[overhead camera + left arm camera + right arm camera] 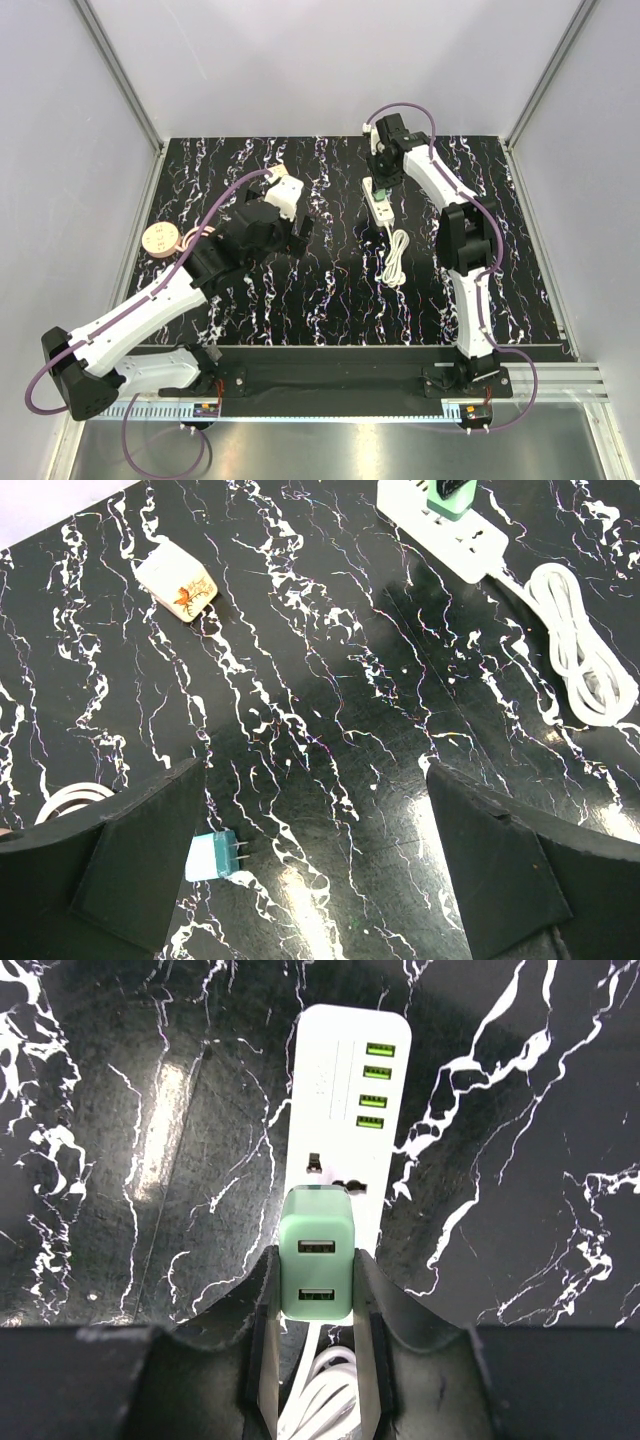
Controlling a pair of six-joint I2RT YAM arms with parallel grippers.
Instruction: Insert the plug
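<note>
The light-green plug (316, 1260), with two USB ports facing up, stands on the white power strip (345, 1100) near the strip's middle; its prongs are hidden. My right gripper (315, 1295) is shut on the plug, one finger on each side. From above, the right gripper (383, 170) is over the strip (382, 210) at the back middle. The left wrist view shows the plug (447, 498) on the strip (455, 540). My left gripper (315, 870) is open and empty, hovering over the table left of centre (298, 232).
The strip's coiled white cord (398, 258) lies toward the front. A teal block with prongs (212, 857) lies beside the left finger. A cream cube adapter (177, 580) sits further off (285, 190). A tan round disc (162, 238) lies at the left edge.
</note>
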